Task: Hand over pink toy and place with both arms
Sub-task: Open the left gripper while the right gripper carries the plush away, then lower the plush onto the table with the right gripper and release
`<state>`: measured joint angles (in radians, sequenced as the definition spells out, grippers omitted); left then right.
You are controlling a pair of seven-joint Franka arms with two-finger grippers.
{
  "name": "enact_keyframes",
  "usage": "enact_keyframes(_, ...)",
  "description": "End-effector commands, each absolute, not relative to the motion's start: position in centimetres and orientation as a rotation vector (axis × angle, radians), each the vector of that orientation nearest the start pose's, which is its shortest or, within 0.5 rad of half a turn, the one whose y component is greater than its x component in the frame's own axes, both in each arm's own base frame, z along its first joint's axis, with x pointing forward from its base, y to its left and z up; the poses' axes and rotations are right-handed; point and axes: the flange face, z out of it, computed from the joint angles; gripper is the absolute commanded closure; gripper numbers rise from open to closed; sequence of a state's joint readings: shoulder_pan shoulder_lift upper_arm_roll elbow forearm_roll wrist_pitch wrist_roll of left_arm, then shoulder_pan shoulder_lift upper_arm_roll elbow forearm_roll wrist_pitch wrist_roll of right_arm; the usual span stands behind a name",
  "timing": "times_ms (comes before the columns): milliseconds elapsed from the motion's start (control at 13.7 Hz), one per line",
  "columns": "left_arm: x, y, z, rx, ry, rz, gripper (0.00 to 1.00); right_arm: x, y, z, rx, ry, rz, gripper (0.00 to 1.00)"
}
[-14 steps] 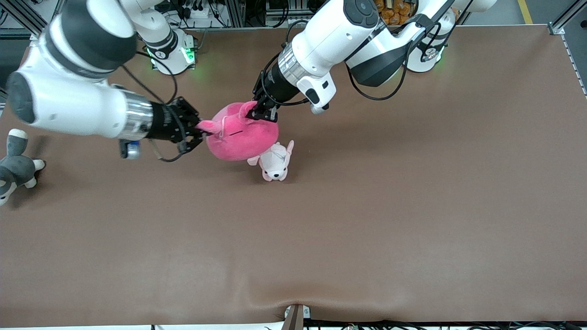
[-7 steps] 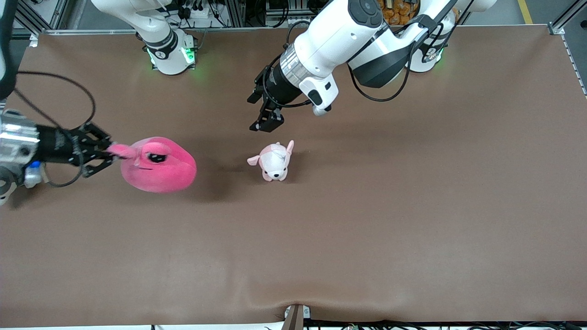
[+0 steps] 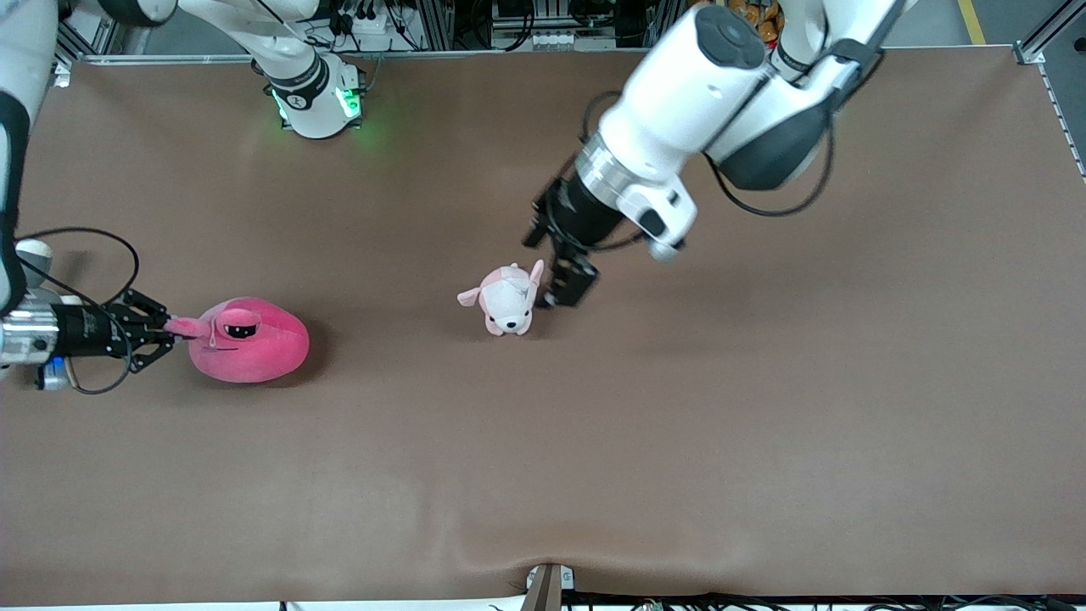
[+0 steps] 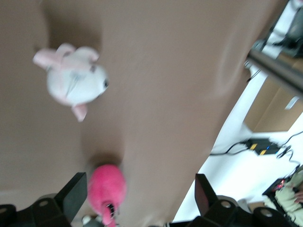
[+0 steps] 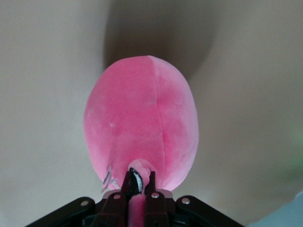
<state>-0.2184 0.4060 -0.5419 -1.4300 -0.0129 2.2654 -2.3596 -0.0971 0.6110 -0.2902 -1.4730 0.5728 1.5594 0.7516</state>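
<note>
One puppy plush (image 3: pixel 504 302) well below left hand (image 3: pixel 567 284).

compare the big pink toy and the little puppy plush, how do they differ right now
The pink toy is hot pink, round and much bigger; the puppy plush is pale pink and white, with small legs and ears.

The pink toy is pinched by one ear in the right gripper at the right arm's end of the table; the puppy plush lies free mid-table, with the open left gripper high above the table.

Both are soft toys low on the brown table.
</note>
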Motion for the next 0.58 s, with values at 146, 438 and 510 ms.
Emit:
enact_keyframes(146,61.0,-35.1,52.6,1.920,1.932,-0.154,0.00,63.3,-19.5,28.4,-2.255,1.504,0.778,0.00)
enact_keyframes(438,63.9,-27.3,51.5,2.081,1.879,-0.112,0.00,65.8,-16.2,42.6,-2.477,1.310,0.693,0.00)
enact_keyframes(510,64.3,-26.0,51.2,2.139,1.842,-0.107,0.00,66.3,-14.2,46.3,-2.566,1.256,0.662,0.00)
